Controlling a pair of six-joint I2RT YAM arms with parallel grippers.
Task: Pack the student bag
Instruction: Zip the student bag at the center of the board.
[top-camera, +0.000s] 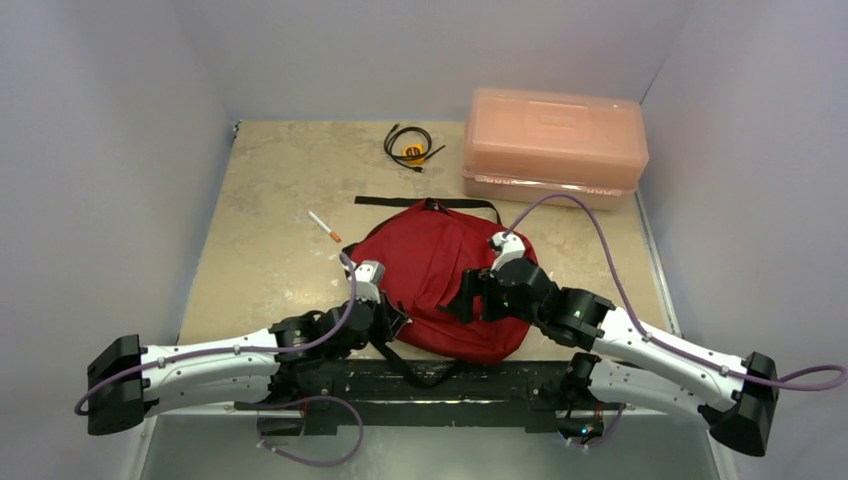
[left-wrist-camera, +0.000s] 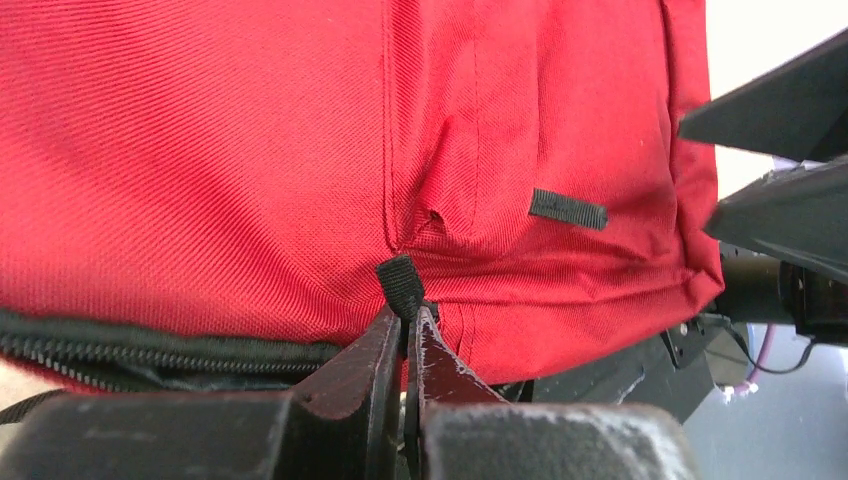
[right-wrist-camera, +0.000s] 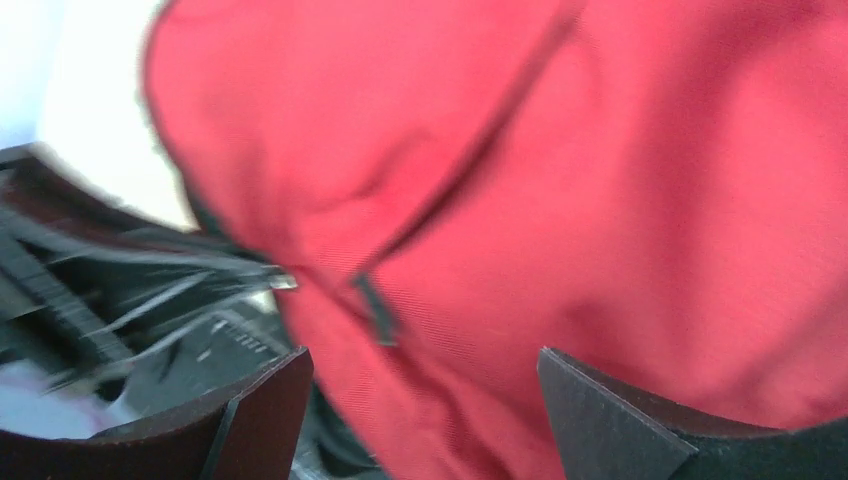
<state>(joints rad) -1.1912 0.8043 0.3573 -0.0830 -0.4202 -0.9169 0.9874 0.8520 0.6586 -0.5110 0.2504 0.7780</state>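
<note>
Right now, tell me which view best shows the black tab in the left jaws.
Left wrist: the tab sits centre frame, sharp, pinched between the shut left jaws at the bag's edge. Top external hides it under the left arm. Right wrist is blurred; its dark tab may be another.

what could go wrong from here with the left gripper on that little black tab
1. The left gripper pinches the black tab only at its very tips; a pull may slip it free.
2. The right gripper hangs open close over the student bag; closing could bunch loose fabric rather than catch the zipper.
</note>
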